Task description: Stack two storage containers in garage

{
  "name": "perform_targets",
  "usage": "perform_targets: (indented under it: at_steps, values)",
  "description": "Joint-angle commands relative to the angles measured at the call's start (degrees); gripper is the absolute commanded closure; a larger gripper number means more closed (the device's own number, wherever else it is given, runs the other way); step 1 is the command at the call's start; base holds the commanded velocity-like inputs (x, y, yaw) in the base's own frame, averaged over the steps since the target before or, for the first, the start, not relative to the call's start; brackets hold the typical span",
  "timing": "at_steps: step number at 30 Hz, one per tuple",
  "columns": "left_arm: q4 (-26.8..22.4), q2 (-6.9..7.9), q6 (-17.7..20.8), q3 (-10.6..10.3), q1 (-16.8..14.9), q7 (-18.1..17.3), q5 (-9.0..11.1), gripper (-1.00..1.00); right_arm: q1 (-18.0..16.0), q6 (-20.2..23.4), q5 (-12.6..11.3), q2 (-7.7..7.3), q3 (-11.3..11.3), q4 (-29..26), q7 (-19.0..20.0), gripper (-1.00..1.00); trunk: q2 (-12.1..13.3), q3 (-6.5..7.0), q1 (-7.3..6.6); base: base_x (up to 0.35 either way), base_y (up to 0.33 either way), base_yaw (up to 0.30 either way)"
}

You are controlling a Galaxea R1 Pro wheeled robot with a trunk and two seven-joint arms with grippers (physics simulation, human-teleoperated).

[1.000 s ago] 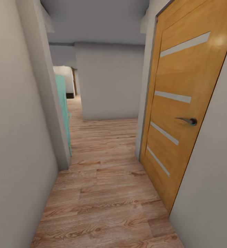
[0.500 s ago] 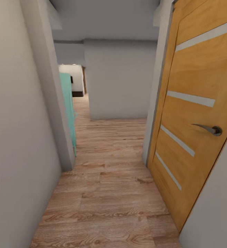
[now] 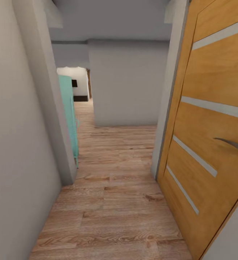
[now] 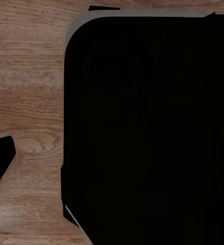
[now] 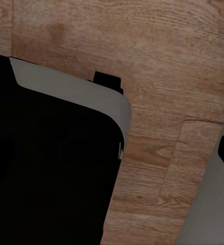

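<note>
Here, narrow corridor: grey wall [image 3: 14,144] left, teal panel [image 3: 69,112] behind wall corner, wood-plank floor [image 3: 115,202] mid, orange-brown door [image 3: 212,137] with lever handle [image 3: 234,144] right. Containers not seen in corridor. Wrist views: dark robot body [image 4: 152,127] over planks; pincer states cannot tell.

Narrow hallway with a light wood-plank floor [image 3: 111,202] running far ahead. Plain grey wall [image 3: 14,144] close on the left, ending at a corner, with a teal panel [image 3: 69,115] just beyond. Orange-brown wooden door [image 3: 212,137] near right, crossed by pale inset strips, dark lever handle [image 3: 234,144] at mid-height. Grey wall block [image 3: 128,83] far ahead; lit opening [image 3: 77,85] far left.
</note>
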Motion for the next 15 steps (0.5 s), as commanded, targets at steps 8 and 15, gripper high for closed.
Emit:
perform_targets:
  at_steps: [8, 15]
  values:
    - [0.0, 0.00, 0.1, 0.0, 0.0, 0.0, 0.4, -1.00, -0.1, -0.2, -0.4, 0.21, 0.5, 0.2, -0.2, -1.00, 0.0, -0.05, 0.03, 0.323, 0.000, 0.000]
    - [0.0, 0.23, 0.2, 0.0, 0.0, 0.0, 0.5, -1.00, -0.1, -0.2, -0.1, 0.03, 0.5, 0.2, -0.2, -1.00, 0.0, -0.05, 0.03, 0.324, 0.000, 0.000]
